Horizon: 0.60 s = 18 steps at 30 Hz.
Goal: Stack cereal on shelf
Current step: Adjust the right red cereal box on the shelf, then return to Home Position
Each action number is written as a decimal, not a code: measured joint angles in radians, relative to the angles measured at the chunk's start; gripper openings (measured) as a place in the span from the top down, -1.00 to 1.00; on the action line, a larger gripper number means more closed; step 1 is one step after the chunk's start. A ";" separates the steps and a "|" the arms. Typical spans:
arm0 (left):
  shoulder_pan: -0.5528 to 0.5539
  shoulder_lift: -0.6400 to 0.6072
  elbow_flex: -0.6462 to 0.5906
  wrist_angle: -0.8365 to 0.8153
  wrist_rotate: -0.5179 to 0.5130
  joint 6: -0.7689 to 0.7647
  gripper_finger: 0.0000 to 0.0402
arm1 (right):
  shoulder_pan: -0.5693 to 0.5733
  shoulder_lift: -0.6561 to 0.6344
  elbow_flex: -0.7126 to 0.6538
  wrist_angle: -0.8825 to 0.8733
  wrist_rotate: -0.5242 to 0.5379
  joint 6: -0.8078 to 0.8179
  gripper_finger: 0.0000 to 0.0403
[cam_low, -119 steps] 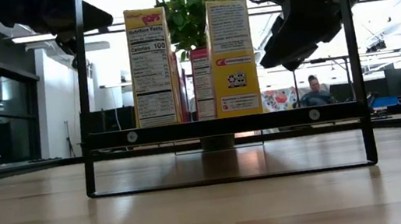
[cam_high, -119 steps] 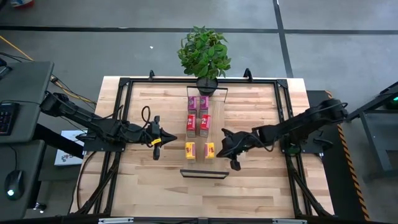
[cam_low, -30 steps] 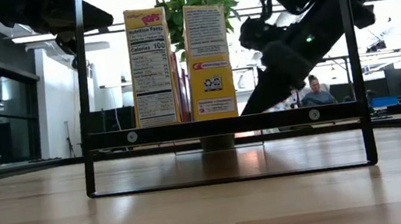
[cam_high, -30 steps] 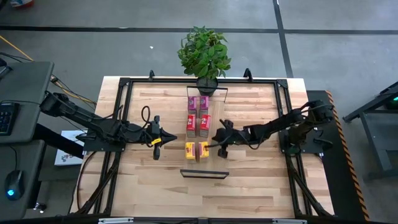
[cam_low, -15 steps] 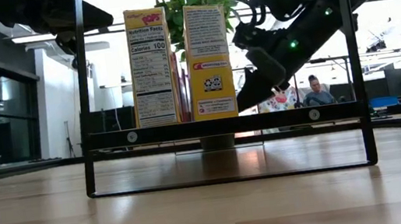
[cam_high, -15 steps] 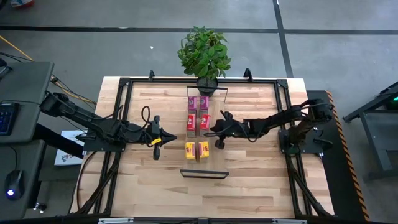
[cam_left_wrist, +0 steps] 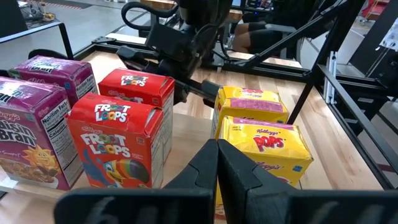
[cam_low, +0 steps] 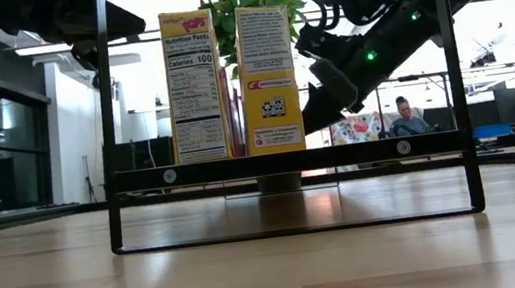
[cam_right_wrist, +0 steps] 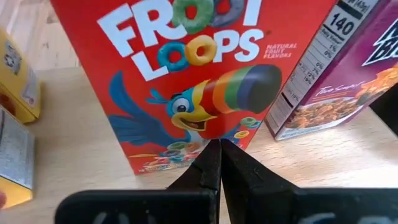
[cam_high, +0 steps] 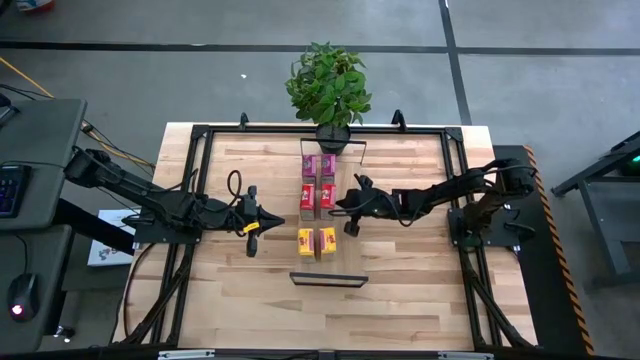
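The shelf (cam_high: 320, 205) is seen from above as a long narrow board lying mid-table, its long axis running from the plant (cam_high: 329, 85) at the far edge towards the near edge. Six cereal boxes stand upright on it in three pairs set along that axis: the pink boxes (cam_high: 319, 166) nearest the plant, the red boxes (cam_high: 319, 197) in the middle, the yellow boxes (cam_high: 319, 240) at the near end. Within each pair the two boxes are separated by a narrow gap, and their printed fronts are turned outward to either side of the shelf.

The left gripper (cam_high: 256, 224) is held above the table, well to the left of the shelf, level with the gap between the red and yellow pairs. In the left wrist view its fingers (cam_left_wrist: 239, 171) are pressed together, nothing between them, and the boxes are seen beyond them.

The right gripper (cam_high: 347, 210) is found just beside the shelf's right edge, at the right-hand red box (cam_right_wrist: 193, 74). In the right wrist view its fingers (cam_right_wrist: 208, 168) are closed tip to tip and pointed at that box's front face; whether the box is touched cannot be told.

In the low view a seated person (cam_low: 403, 117) is seen in the room beyond the shelf.
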<state>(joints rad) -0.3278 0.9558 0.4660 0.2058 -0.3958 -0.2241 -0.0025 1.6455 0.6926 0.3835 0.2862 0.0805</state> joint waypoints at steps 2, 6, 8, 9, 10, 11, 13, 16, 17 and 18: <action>0.000 0.000 0.000 0.000 0.000 0.000 1.00 | 0.000 0.000 0.000 -0.001 0.012 -0.019 1.00; 0.000 0.000 0.000 0.000 0.000 0.000 1.00 | -0.003 0.000 0.000 -0.001 0.058 -0.042 1.00; 0.000 0.000 0.000 0.000 0.000 0.001 1.00 | -0.005 0.000 0.000 -0.005 0.058 -0.050 1.00; 0.000 0.000 0.000 0.000 0.000 0.006 1.00 | -0.005 0.000 0.000 -0.014 0.058 -0.056 1.00; 0.000 0.000 0.000 0.000 0.000 0.009 1.00 | -0.005 0.000 0.000 -0.029 0.058 -0.061 1.00; 0.000 0.000 0.000 -0.003 0.000 0.009 1.00 | -0.005 -0.003 0.000 -0.057 0.057 -0.064 1.00; 0.000 0.000 0.000 -0.024 -0.016 0.010 1.00 | -0.005 -0.021 0.000 -0.130 0.051 -0.080 1.00; 0.009 -0.001 0.000 -0.047 -0.057 0.066 1.00 | -0.005 -0.067 0.000 -0.233 0.041 -0.076 1.00; 0.018 -0.009 0.000 -0.048 -0.063 0.102 1.00 | -0.005 -0.086 0.000 -0.262 0.032 -0.067 1.00; 0.030 -0.026 0.000 -0.050 -0.062 0.144 1.00 | -0.005 -0.106 0.000 -0.288 0.031 -0.061 1.00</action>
<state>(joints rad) -0.2981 0.9296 0.4656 0.1556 -0.4574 -0.0801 -0.0071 1.5399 0.6926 0.0955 0.3173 0.0199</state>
